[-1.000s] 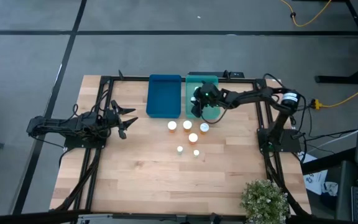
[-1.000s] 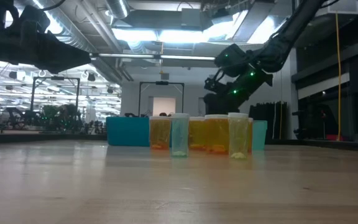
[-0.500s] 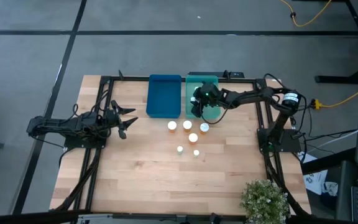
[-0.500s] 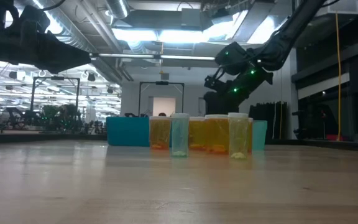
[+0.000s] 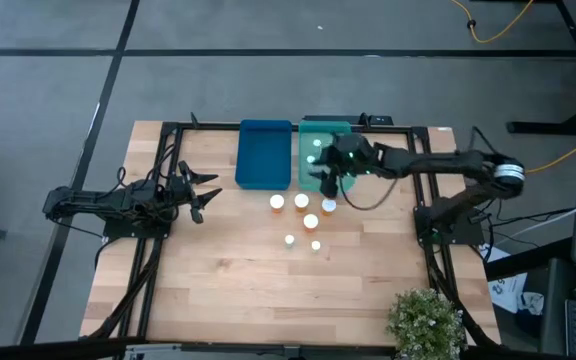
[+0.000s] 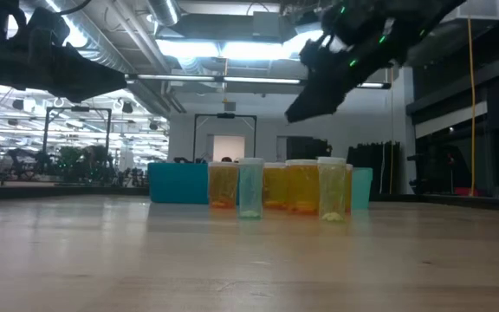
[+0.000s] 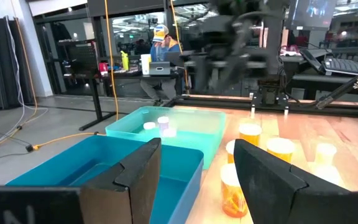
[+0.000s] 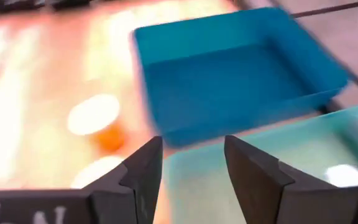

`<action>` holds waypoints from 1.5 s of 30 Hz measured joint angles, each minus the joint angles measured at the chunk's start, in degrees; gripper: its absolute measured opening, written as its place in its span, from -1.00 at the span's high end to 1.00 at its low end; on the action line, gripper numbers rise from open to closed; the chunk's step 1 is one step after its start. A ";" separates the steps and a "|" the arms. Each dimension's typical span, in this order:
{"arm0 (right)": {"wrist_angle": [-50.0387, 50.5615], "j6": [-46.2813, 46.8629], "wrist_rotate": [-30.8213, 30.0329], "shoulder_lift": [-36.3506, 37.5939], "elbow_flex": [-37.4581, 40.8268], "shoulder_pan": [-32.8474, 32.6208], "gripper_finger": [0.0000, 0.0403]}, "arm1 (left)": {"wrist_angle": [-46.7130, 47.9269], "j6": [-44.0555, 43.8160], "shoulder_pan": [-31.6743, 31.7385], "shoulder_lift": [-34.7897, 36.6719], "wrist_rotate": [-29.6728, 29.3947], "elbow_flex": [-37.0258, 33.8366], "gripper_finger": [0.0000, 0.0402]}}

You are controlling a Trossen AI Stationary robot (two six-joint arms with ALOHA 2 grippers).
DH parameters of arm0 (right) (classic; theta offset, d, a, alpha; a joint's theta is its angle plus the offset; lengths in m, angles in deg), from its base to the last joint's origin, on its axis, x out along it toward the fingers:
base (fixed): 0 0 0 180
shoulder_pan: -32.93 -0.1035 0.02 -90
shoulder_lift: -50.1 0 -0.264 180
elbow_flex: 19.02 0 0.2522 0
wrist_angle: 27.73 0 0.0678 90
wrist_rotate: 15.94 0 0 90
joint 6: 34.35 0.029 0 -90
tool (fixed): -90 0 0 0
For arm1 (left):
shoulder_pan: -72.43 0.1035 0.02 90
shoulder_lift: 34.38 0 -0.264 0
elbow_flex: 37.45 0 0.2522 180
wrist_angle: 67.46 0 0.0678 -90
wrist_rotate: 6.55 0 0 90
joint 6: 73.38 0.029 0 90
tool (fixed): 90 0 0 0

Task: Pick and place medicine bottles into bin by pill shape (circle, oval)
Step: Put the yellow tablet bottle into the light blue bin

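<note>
**Right gripper empty over teal bin, bottles waiting on bench**

Right gripper [image 5: 330,172] sits at upper centre of the high view, over the front edge of the teal bin [image 5: 311,127]. Wrist view shows its fingers [image 8: 143,163] parted with nothing between them, the teal bin below and the blue bin [image 8: 241,68] beyond. Motion blur in that view.

Teal bin holds at least two pale bottles [image 7: 157,124], seen in the left wrist view. Blue bin looks bare inside.

Remaining bottles stand upright on the bench [image 5: 218,280], just in front of the bins: four orange ones [image 5: 302,201] in a loose cluster and two small pale ones [image 5: 289,240] farther from the bins.

Left gripper [image 5: 200,194] waits at middle left, off to the side of the blue bin, fingers [image 7: 138,168] half open, empty.

Step, by my reading: between picks, a drop into the teal bin apparently done. Next move calls for lowering over one bottle, likely the nearest orange one touching-close to the bin, and closing around its cap without knocking the neighbours, which stand near each other.
</note>
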State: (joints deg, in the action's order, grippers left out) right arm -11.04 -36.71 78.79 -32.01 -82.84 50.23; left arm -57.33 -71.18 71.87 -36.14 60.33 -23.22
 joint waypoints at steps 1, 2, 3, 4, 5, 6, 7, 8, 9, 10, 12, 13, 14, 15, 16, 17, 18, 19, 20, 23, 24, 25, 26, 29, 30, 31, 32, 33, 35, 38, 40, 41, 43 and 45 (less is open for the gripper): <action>2.66 -0.31 0.06 1.34 0.00 -1.95 0.16 | -0.01 0.00 0.02 0.01 0.00 0.01 0.03; 5.16 -0.59 0.55 2.59 0.00 -3.89 0.18 | -0.01 0.00 0.02 0.00 0.01 0.02 0.03; 8.22 -0.95 1.38 3.64 0.00 -5.89 0.19 | 0.00 0.00 0.01 0.02 0.00 0.01 0.03; 10.79 -1.04 2.29 4.43 0.00 -7.95 0.20 | 0.00 0.00 0.01 0.01 0.02 0.01 0.03; 13.71 -1.19 3.33 5.06 0.00 -9.87 0.21 | 0.00 0.00 0.02 0.00 0.02 0.01 0.03; 16.46 -1.14 4.20 5.47 0.02 -11.89 0.22 | -0.01 0.00 0.01 0.02 0.00 0.01 0.03; 18.47 -0.87 4.59 5.79 0.02 -13.71 0.23 | -0.01 0.00 0.01 0.00 0.02 0.00 0.03; 20.52 -0.16 4.55 5.92 0.02 -15.52 0.24 | 0.01 0.00 0.01 0.02 0.01 0.02 0.03; 21.62 1.01 4.56 5.99 0.29 -17.15 0.24 | -0.01 0.00 0.02 0.00 0.00 0.00 0.03; 21.99 2.57 4.57 5.98 0.80 -18.65 0.24 | -0.01 0.00 0.02 0.01 0.00 0.00 0.03; 22.22 5.32 4.51 5.95 2.32 -21.42 0.24 | -0.01 0.00 0.02 0.00 0.00 0.00 0.03; 22.08 6.75 4.44 5.93 3.11 -22.66 0.24 | 0.01 0.00 0.02 0.00 0.02 0.00 0.03; 21.59 8.26 4.38 5.93 3.99 -23.79 0.24 | 0.00 -0.01 0.00 0.01 0.01 0.01 0.03; 20.67 9.75 4.30 5.93 5.04 -24.75 0.24 | 0.00 -0.02 0.00 0.00 0.01 0.01 0.03; 19.99 11.39 4.05 5.93 5.92 -25.65 0.24 | 0.01 -0.02 0.01 0.00 0.01 0.01 0.03; 19.58 13.07 4.01 5.93 6.69 -26.54 0.24 | 0.01 -0.02 0.01 0.00 0.01 0.02 0.03; 19.19 14.49 3.96 5.93 7.23 -27.33 0.24 | -0.01 -0.02 0.00 0.00 0.00 0.00 0.03; 18.64 15.72 3.94 5.93 7.74 -28.06 0.24 | 0.01 -0.02 0.02 0.00 0.00 0.02 0.03; 18.07 16.69 3.91 5.93 8.24 -28.73 0.24 | -0.01 -0.02 0.00 0.02 0.02 0.02 0.03; 16.35 18.64 3.96 5.89 9.24 -30.19 0.24 | -0.01 -0.02 0.00 0.00 0.02 0.00 0.03; 15.96 18.69 3.96 5.89 9.31 -30.49 0.24 | -0.01 -0.02 0.01 0.01 0.01 0.02 0.03; 15.88 18.70 3.94 5.80 9.31 -30.82 0.24 | 0.00 -0.02 0.01 0.02 0.01 0.00 0.03; 15.92 18.63 3.94 5.71 9.34 -31.09 0.24 | 0.01 -0.02 0.01 0.01 0.00 0.01 0.03; 15.60 17.18 3.93 5.67 9.42 -31.55 0.24 | 0.01 -0.02 0.00 0.00 0.02 0.02 0.03; 15.25 17.07 3.93 5.67 9.42 -31.71 0.24 | 0.00 -0.02 0.00 0.01 0.00 0.00 0.03; 14.81 16.93 3.91 5.67 9.42 -31.83 0.24 | -0.01 -0.02 0.02 0.02 0.00 0.02 0.03; 14.15 16.88 3.91 5.67 9.42 -31.83 0.24 | 0.01 -0.02 0.02 0.00 0.00 0.02 0.03; 13.52 16.92 3.91 5.67 9.42 -31.83 0.23 | 0.01 -0.02 0.00 0.01 0.02 0.01 0.03; 12.77 17.00 3.89 5.67 9.42 -31.83 0.17 | -0.01 -0.02 0.00 0.02 0.00 0.00 0.03; 12.67 16.95 1.52 5.67 9.42 -31.83 0.01 | 0.00 -0.02 0.00 0.01 0.00 0.01 0.03; 12.69 16.95 -1.54 5.67 9.42 -31.98 -0.11 | 0.00 -0.02 0.00 0.01 0.01 0.01 0.03; 12.69 16.95 -2.65 5.67 9.42 -31.98 -0.16 | 0.00 -0.02 0.02 0.01 0.01 0.02 0.03; 12.69 16.93 -3.58 5.67 9.42 -31.97 -0.24 | 0.01 -0.02 0.00 0.02 0.00 0.01 0.03; 12.69 17.23 -3.61 5.67 9.42 -31.99 -0.28 | 0.01 -0.02 0.02 0.00 0.02 0.00 0.03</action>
State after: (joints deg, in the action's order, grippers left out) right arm 1.65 -19.47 75.18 -26.35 -73.42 18.24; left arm -57.32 -71.20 71.89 -36.14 60.36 -23.22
